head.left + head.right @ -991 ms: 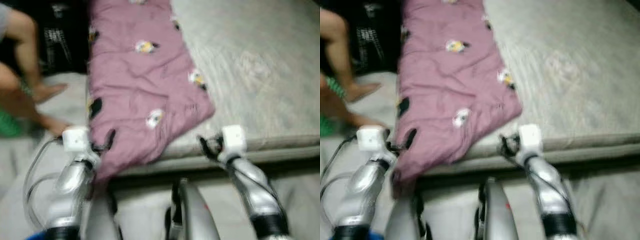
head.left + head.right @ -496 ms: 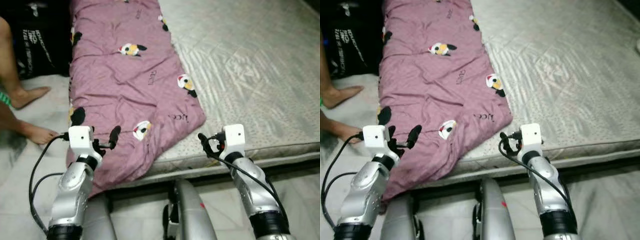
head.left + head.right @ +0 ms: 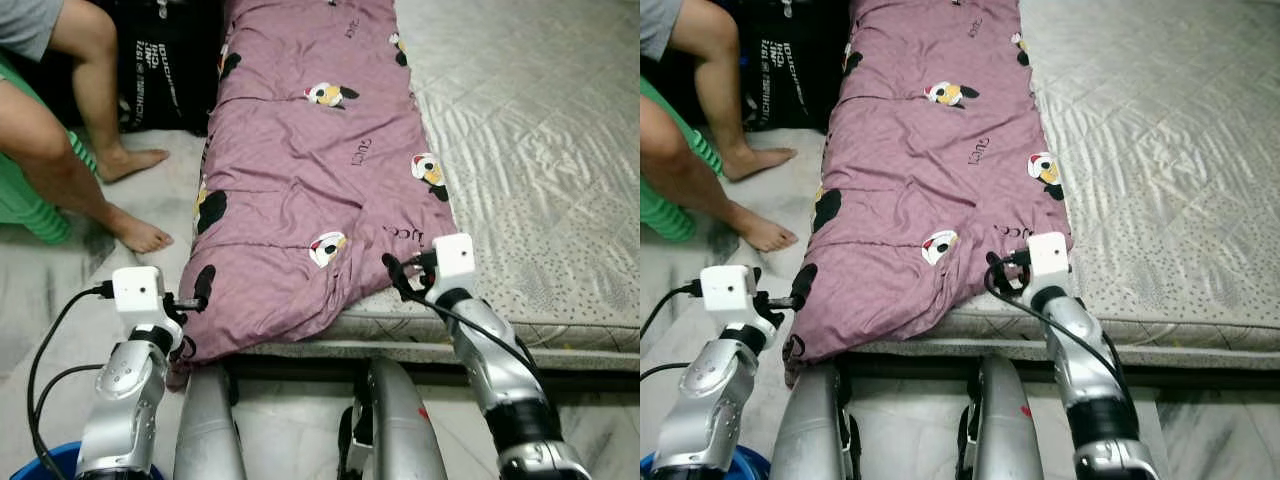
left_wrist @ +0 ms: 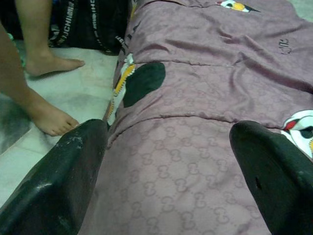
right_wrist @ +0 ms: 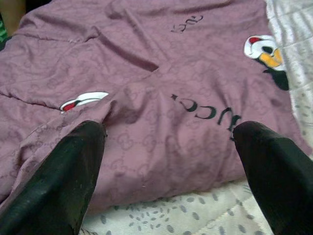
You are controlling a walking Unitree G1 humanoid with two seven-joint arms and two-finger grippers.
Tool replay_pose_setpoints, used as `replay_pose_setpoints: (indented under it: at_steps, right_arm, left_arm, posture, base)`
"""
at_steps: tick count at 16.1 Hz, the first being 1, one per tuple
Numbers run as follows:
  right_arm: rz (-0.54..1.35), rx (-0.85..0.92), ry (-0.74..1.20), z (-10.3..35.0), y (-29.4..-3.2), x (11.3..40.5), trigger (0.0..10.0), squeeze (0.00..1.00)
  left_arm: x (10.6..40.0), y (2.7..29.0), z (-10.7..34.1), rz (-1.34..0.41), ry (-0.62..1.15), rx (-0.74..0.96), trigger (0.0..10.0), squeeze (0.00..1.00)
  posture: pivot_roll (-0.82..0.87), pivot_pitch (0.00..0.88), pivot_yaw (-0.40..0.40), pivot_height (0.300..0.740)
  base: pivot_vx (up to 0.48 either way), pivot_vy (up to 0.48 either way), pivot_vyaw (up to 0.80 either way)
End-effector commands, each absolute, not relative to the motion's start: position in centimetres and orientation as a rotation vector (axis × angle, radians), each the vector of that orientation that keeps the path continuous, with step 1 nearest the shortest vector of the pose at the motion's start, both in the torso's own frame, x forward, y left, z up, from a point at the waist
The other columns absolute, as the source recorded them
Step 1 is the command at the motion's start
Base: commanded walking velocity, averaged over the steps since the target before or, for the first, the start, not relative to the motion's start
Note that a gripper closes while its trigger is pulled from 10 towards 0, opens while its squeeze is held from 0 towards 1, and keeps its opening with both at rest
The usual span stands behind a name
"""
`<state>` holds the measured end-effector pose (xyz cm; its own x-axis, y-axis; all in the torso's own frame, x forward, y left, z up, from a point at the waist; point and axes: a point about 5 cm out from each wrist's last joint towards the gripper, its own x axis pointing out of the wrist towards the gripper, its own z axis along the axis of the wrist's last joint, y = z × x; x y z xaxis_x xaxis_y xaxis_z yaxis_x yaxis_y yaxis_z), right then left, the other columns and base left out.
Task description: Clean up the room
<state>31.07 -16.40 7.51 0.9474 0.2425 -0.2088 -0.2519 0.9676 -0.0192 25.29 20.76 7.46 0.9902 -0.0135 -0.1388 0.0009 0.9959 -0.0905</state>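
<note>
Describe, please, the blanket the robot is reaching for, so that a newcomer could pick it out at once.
Start at the large pale grey quilted mattress low on the floor. Along its left side lies a long mauve-pink quilted blanket, its near corner spilling over the mattress edge by the left gripper. It alone is pink, printed with cartoon duck heads and black lettering; the right gripper is at its near edge.

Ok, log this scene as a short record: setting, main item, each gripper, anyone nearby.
setting: mattress on a pale floor
main item: purple quilt with cartoon prints, lying along the mattress's left side, near corner drooping over the edge
left gripper: fingers open, at the quilt's hanging corner, not gripping
right gripper: fingers open, at the quilt's near edge on the mattress
person: bare legs and feet on the floor left of the quilt
other: black bag behind the legs
</note>
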Motion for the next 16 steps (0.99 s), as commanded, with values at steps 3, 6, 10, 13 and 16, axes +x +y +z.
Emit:
replay_pose_setpoints:
  at_steps: [3, 6, 10, 13, 16]
  right_arm:
    - [0.262, -0.045, 0.203, 7.6, -15.3, 32.2, 10.0, 0.00]
    - [0.279, -0.007, 0.166, 8.6, -13.7, 34.4, 10.0, 0.00]
    - [0.241, 0.028, 0.142, 9.9, -11.5, 36.2, 10.0, 0.00]
    - [0.244, 0.072, 0.233, 9.6, -8.2, 36.6, 10.0, 0.00]
    - [0.337, 0.018, 0.264, 9.2, -5.8, 36.1, 10.0, 0.00]
  left_arm:
    - [24.5, 21.1, 7.6, -0.002, 0.156, -0.068, 10.0, 0.00]
    - [23.9, 21.4, 8.1, 0.001, 0.157, -0.056, 10.0, 0.00]
    - [23.9, 21.5, 8.5, -0.006, 0.156, -0.038, 10.0, 0.00]
    - [23.9, 21.6, 8.9, -0.010, 0.154, -0.021, 10.0, 0.00]
    - [24.0, 21.5, 9.0, -0.016, 0.155, -0.020, 10.0, 0.00]
  posture:
    - [0.07, 0.240, -0.073, 0.569]
    - [0.11, 0.264, -0.072, 0.569]
    - [0.14, 0.273, -0.063, 0.569]
    - [0.16, 0.274, -0.057, 0.569]
    - [0.15, 0.275, -0.053, 0.569]
  base:
    - [0.000, 0.000, 0.00]
    - [0.000, 0.000, 0.00]
    - [0.000, 0.000, 0.00]
    - [0.000, 0.000, 0.00]
    - [0.000, 0.000, 0.00]
